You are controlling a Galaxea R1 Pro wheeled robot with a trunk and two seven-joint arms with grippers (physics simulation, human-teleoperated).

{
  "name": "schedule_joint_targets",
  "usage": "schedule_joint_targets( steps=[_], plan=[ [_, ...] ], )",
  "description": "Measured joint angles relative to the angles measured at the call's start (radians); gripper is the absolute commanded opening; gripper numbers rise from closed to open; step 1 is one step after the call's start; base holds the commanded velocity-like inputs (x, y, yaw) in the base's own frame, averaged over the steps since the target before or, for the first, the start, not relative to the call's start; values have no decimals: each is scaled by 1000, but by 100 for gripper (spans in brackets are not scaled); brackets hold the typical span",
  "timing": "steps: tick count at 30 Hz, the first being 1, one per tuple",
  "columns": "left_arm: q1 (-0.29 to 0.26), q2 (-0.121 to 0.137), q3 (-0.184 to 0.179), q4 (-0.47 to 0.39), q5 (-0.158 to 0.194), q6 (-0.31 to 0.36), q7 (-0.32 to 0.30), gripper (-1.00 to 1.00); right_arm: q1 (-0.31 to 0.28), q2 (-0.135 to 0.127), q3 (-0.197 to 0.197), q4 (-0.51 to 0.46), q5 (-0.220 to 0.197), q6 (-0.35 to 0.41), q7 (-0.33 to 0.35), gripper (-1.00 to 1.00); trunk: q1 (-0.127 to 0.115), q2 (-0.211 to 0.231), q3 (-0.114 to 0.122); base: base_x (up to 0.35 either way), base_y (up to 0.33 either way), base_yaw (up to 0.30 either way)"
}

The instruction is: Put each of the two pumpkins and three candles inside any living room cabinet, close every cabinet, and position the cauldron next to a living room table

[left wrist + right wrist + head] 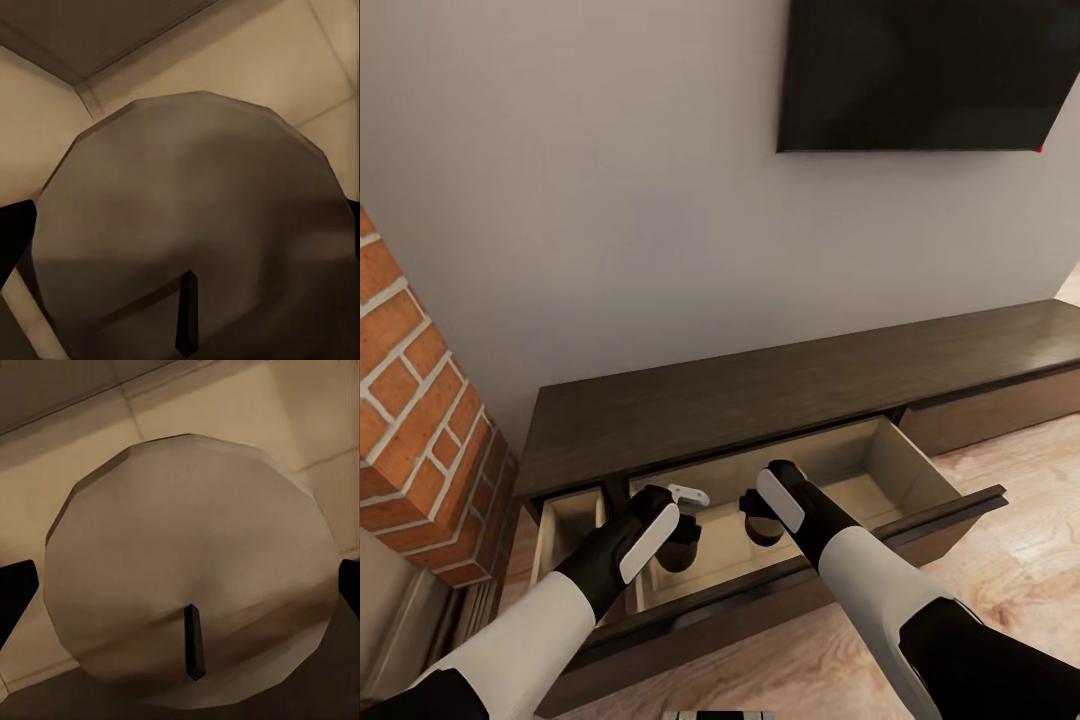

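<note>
Both arms reaching down into open drawer (905, 470) of cabinet (760, 390), w/ a candle apiece. L gripper (682, 548) low over drawer floor near front-left; R gripper (763, 525) just beside it, toward mid. L wrist view looks straight down on L candle (195, 217): pale round top, dark wick (187, 315), black fingers (13, 240) pressed at opposite flanks, so closed about candle width & apparently gripping. Same on R: R candle (187, 562) upright between fingers (13, 592), beige drawer floor beneath. Held vertical & top-down prob. so each lands standing on its base, not rolling. Set side by side, apart, prob. to leave room for other items & avoid arms clashing. Can't tell if bases touch floor yet. Judged step: lowering/releasing inside drawer. Next calls for opening straight, lifting clear w/o tipping. Small drawer (565, 520) at far left also open, by brick (410, 400); both need shutting later.
</note>
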Motion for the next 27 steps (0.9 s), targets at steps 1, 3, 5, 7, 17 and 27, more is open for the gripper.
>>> schedule_joint_targets(
  steps=[1,3,5,7,17,27],
  plan=[
    [0,-2,0,0,0,0,0,-100,0,0,1,0,-1,-1,0,-100,0,0,0,0,0,0],
    [0,-3,-1,0,0,0,0,-100,0,0,2,-1,-1,-1,0,-100,0,0,0,0,0,0],
    [0,-4,-1,0,1,0,0,-100,0,0,2,-1,-2,-2,0,-100,1,0,-8,0,0,0],
    [0,-5,-1,0,0,0,0,-100,0,0,2,-1,-1,-2,0,-100,2,-1,-15,0,0,0],
    [0,-7,-1,-4,-1,-8,1,-100,0,0,9,-2,-1,-2,33,-100,5,-3,-46,0,0,0],
    [0,-7,-1,-8,0,-14,2,-100,0,0,11,-1,0,-3,48,-100,5,-3,-46,0,0,0]
  ],
)
